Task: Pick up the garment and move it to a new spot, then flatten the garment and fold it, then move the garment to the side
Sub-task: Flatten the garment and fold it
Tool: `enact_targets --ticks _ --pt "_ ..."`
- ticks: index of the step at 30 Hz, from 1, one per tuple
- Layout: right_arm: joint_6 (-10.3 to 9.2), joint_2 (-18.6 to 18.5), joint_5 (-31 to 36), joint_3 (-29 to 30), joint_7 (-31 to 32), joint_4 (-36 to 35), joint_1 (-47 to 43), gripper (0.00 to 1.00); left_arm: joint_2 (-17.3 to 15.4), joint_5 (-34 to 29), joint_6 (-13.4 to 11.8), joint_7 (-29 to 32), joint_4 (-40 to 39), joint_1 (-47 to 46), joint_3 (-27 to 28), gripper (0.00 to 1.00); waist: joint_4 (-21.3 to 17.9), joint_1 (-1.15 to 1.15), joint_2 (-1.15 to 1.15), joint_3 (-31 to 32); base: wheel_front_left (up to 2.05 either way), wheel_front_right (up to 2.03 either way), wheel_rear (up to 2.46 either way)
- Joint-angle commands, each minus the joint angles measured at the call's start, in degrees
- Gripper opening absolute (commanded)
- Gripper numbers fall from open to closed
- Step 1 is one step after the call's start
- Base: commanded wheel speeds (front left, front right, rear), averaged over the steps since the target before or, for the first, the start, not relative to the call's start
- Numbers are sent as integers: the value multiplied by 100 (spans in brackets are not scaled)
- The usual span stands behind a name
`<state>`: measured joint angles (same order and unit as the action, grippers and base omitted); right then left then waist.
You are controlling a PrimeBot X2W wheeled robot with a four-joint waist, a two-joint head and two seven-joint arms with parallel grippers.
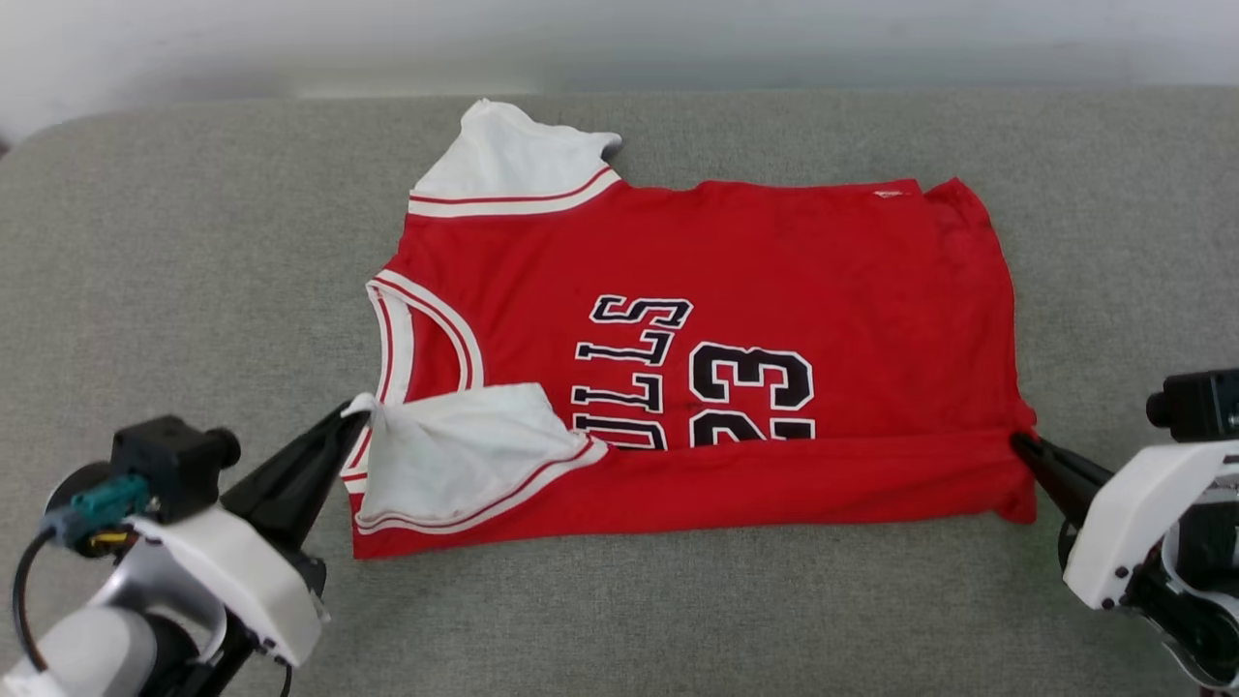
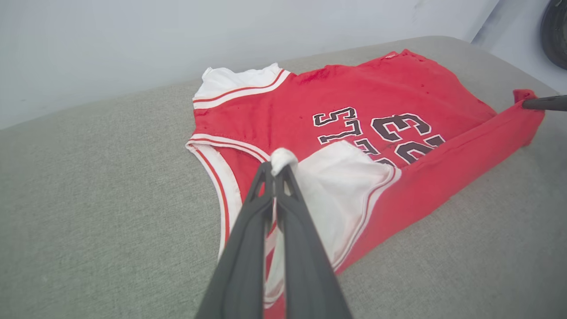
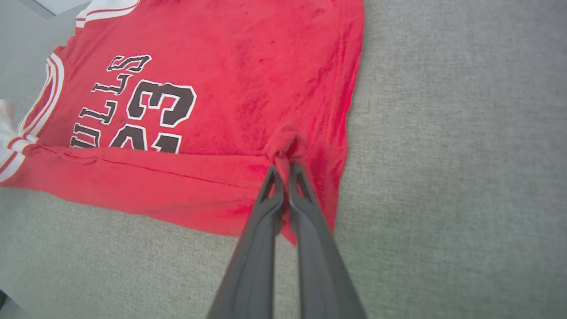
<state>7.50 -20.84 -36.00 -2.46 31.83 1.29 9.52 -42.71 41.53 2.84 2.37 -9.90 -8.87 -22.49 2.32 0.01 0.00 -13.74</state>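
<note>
The garment [image 1: 736,271] is a red jersey with white sleeves and black "BULLS 23" print, spread on the grey cushion with its collar to the left. Its near long edge is folded over the body, covering the lower part of the print. My left gripper [image 1: 356,411] is shut on the white near sleeve [image 2: 341,186] at the left end of the fold; in the left wrist view a bunch of white cloth sits pinched at that left gripper [image 2: 278,167]. My right gripper [image 1: 1018,443] is shut on the red hem corner, seen bunched at that right gripper [image 3: 283,165] in the right wrist view.
The grey fabric cushion [image 1: 174,252] stretches wide on every side of the jersey. A pale wall [image 1: 619,39] runs behind its back edge. The far white sleeve [image 1: 503,160] lies flat near that back edge.
</note>
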Motion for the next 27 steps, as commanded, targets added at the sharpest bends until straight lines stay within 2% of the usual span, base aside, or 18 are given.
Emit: enact_targets --ticks 1,11,19,20,21,22,23,27 --pt "-2 30 36 -7 -5 21 71 0 22 5 17 2 20 -68 -11 0 -18 -1 0 -64 0 0 0" --pt "-2 210 288 -258 31 665 767 0 322 -41 224 116 1162 -1137 -174 0 -72 -1 0 -336 0 0 0" --pt "-2 246 459 -373 -254 970 1012 0 588 -166 230 -63 1895 -1520 -325 0 -60 -1 0 -388 0 0 0" --pt "-2 260 481 -395 -291 1012 1034 0 605 -247 203 -123 1997 -1558 -345 35 -62 -1 0 -379 0 0 0" --pt "-2 272 512 -398 -347 1063 1048 0 631 -304 161 -172 2098 -1580 -361 100 -66 -1 0 -363 0 0 0" --pt "-2 270 580 -385 -445 1098 1067 31 684 -315 135 -197 2195 -1586 -388 100 -65 -1 0 -339 0 0 0" --pt "-2 287 600 -383 -498 1158 1063 100 749 -297 101 -227 2263 -1589 -389 100 -59 -1 0 -307 0 0 0" --pt "-2 180 828 -554 -759 1180 1096 100 860 -334 -36 -374 2435 -1543 -379 100 -48 -1 0 -166 0 0 0"
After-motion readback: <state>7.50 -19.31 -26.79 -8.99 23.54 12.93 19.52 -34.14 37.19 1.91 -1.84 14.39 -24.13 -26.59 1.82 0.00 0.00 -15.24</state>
